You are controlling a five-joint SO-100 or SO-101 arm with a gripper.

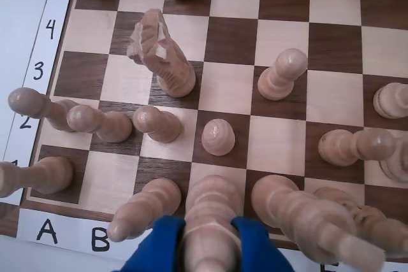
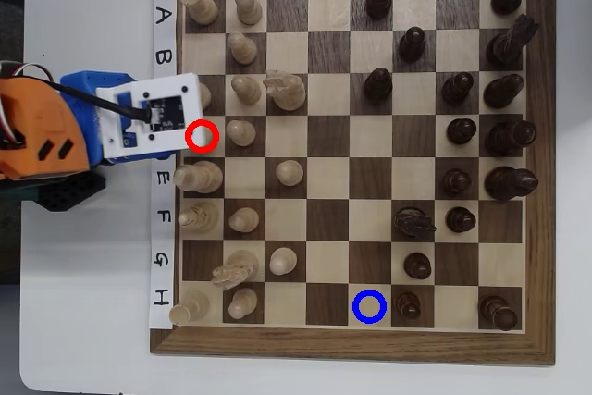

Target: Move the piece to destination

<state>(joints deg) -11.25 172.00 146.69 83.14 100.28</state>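
White tabletop with chessboard [image 2: 541,173]: blue gripper [image 1: 209,237] jaws clasp the cream piece [image 1: 210,218] on row 1 at the red ring [image 2: 202,136]; next, lift clear and carry to the blue-ringed square [image 2: 369,306].

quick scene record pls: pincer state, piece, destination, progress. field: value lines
pincer: blue fingers closed around the piece
piece: pale, tall, on the board's row 1 edge; in the overhead view the arm hides it, at the red ring
destination: blue ring on a light square, row H column 5, empty
neighbour: dark piece on the next square
progress: piece not yet moved
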